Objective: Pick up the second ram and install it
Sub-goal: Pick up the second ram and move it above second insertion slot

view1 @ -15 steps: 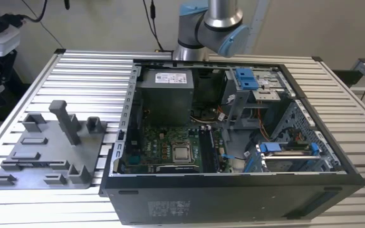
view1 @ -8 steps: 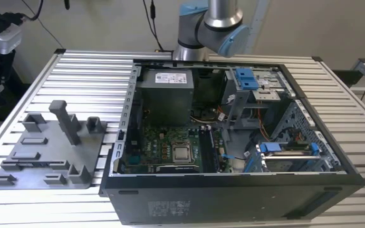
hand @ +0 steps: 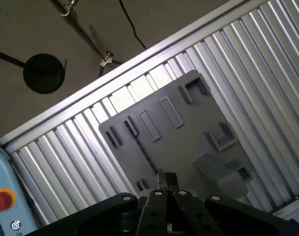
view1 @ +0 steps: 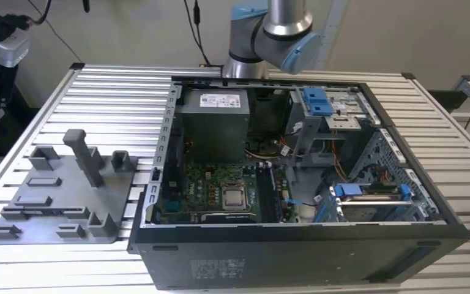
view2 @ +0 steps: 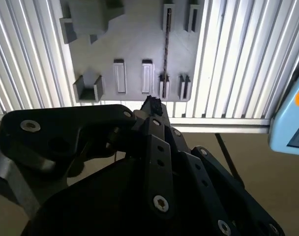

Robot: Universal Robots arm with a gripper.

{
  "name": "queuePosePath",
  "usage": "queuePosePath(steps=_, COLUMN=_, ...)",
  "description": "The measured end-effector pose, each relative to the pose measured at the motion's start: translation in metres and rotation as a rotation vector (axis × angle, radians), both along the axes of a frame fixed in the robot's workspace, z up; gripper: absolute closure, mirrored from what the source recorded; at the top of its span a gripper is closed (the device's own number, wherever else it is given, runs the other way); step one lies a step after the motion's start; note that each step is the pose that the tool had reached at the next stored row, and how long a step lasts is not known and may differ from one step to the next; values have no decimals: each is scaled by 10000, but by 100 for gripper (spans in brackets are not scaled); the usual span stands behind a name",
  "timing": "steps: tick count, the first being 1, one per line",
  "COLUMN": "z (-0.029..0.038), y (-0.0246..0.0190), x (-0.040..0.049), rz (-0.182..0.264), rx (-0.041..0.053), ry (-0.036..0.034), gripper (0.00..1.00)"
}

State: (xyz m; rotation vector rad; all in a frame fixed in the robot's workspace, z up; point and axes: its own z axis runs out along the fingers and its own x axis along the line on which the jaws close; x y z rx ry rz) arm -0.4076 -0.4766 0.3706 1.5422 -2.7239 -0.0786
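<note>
Nearest, in the second wrist view: the gripper [view2: 152, 104], drawn shut or very nearly so, tips all but touching, nothing held. Poised well above the tray [view2: 139, 44], in contact with nothing.

Just past the tips: the second ram [view2: 165, 49], standing on its long edge, each end seated between grey slot blocks [view2: 163, 86], untouched.

Judged risks here:
- Coming down with tips this close and landing on the stick's top edge instead of straddling it, so pressing on the board rather than gripping it.
- Arriving slightly twisted against the stick's line, so pinching at a corner only, then tilting or slipping on the lift.
- Drifting sideways into a slot block, so jamming the stick or shoving the tray along the ribbed surface [view2: 238, 59]. Hard to tell whether the tray is fastened down.

Farther off, in the exterior view: the open computer case [view1: 300, 257], well apart from the tray, toward the exterior view's right. Deep inside, the motherboard [view1: 210, 190], crowded by metal boxes and cables. Judged risk there: a crookedly held stick catching on the case wall or meeting its slot askew. Impossible to tell which memory slots are already filled.
</note>
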Motion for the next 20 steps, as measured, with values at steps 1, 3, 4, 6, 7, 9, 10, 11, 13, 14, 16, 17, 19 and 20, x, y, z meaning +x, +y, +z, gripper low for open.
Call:
queuePosePath(steps=1, z=0, y=0, x=0, rz=77, rx=0, ry=0, gripper=89)
queuePosePath(steps=3, z=0, y=0, x=-1, rz=236, rx=0, ry=0, gripper=89)
queuePosePath(steps=4, z=1, y=0, x=-1, rz=316, rx=-1, ry=1, gripper=89)
queuePosePath(steps=6, z=1, y=0, x=-2, rz=485, rx=-1, ry=1, gripper=89)
queuePosePath(steps=7, z=0, y=0, x=-2, rz=571, rx=0, ry=0, gripper=89)
queuePosePath(steps=9, z=0, y=0, x=-2, rz=695, rx=0, ry=0, gripper=89)
queuePosePath(steps=10, z=0, y=0, x=-2, rz=758, rx=0, ry=0, gripper=89)
queuePosePath(steps=11, z=0, y=0, x=-2, rz=838, rx=-1, ry=-1, gripper=89)
queuePosePath(steps=13, z=-2, y=0, x=-2, rz=1097, rx=0, ry=-6, gripper=89)
queuePosePath(steps=14, z=-3, y=0, x=-2, rz=1276, rx=0, ry=-8, gripper=89)
queuePosePath(steps=16, z=-4, y=0, x=-2, rz=1626, rx=-1, ry=-11, gripper=89)
queuePosePath(steps=17, z=-3, y=0, x=-3, rz=1763, rx=-1, ry=-11, gripper=89)
queuePosePath(steps=19, z=-3, y=0, x=-2, rz=1893, rx=9, ry=-12, gripper=89)
queuePosePath(steps=20, z=-3, y=0, x=-2, rz=1899, rx=9, ry=-13, gripper=89)
